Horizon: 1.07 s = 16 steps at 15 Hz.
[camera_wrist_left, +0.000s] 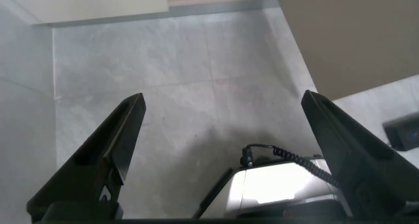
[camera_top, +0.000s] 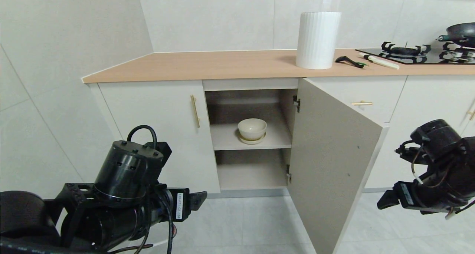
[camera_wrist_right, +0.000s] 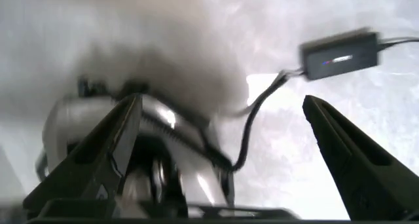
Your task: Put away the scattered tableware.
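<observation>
Partly hidden: saucer (camera_top: 252, 139) sits under the bowl (camera_top: 252, 128), only its rim shows around the base
Cut off: pan (camera_top: 462, 33) and stove (camera_top: 419, 53) run out of the head view on the robot's right; the bottom corner of the door (camera_top: 330, 154) leaves the frame too
Hard to make out: black tool (camera_top: 350, 61) and pale stick (camera_top: 379, 61) lie on the counter (camera_top: 193, 65) just beside the stove, can't tell what either is; black box (camera_wrist_right: 340, 54) with a cable on the floor (camera_top: 252, 220) is blurred
Bowl: cream, round, glossy, upright on the saucer, on the upper shelf (camera_top: 226, 137) of the open cabinet (camera_top: 250, 84)
Cabinet: flat matt off-white fronts, slim brass bar handle (camera_top: 195, 111), door swung wide toward the robot's right
Counter: smooth wood-look top, square edge
Cylinder (camera_top: 318, 40): tall, white, vertically ribbed, upright on the counter near the stove
Floor: pale grey tiles, faint marbling
Left gripper (camera_wrist_left: 222, 96): released, dark wedge-shaped fingers spread wide over the floor, low, well apart from the bowl
Right gripper (camera_wrist_right: 221, 99): released too, fingers spread wide, low, on the robot's right of the door
</observation>
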Tool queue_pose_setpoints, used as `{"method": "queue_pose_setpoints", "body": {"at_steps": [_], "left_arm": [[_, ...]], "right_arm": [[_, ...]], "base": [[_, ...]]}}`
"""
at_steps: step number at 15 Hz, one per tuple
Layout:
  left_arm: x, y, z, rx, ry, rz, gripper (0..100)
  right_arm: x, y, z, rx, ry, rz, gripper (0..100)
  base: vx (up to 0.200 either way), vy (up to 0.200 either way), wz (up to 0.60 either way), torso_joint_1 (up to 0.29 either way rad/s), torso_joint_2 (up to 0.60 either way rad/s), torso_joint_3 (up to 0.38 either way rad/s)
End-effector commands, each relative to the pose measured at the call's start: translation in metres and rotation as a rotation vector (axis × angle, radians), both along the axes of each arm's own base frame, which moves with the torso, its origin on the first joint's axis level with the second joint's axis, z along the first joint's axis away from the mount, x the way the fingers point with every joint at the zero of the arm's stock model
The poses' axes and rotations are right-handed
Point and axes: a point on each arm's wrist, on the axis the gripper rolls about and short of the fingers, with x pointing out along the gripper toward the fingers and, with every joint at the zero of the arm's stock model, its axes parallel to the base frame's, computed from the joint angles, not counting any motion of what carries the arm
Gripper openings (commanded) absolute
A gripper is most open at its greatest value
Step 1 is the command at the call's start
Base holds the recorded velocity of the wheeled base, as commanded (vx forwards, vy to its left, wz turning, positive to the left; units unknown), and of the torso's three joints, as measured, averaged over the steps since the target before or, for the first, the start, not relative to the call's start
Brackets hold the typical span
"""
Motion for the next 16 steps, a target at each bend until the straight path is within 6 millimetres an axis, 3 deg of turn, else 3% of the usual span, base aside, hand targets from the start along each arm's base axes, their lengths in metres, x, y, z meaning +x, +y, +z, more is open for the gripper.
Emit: {"method": "queue_pose_setpoints", "body": {"at_steps": [1,6,12,16], "left_arm": [[0.000,0.000,0.000,-0.003,-0.001,0.002,100],[0.001,0.000,0.001,-0.004,-0.003,0.002,100],[0.001,-0.001,0.002,-0.011,-0.007,0.005,100],[0.001,-0.001,0.006,-0.034,-0.015,0.015,100]], "right_arm": [[0.009,-0.019,0.010,-0.001,-0.049,-0.073,100],[0.038,-0.037,0.007,0.042,-0.168,-0.202,100],[0.063,-0.029,-0.005,0.094,-0.256,-0.242,100],[0.066,-0.017,-0.006,0.156,-0.261,-0.177,100]], "base": [[0.000,0.000,0.00,0.000,0.00,0.000],[0.000,0.000,0.00,0.000,0.00,0.000],[0.000,0.000,0.00,0.000,0.00,0.000],[0.000,0.000,0.00,0.000,0.00,0.000]]}}
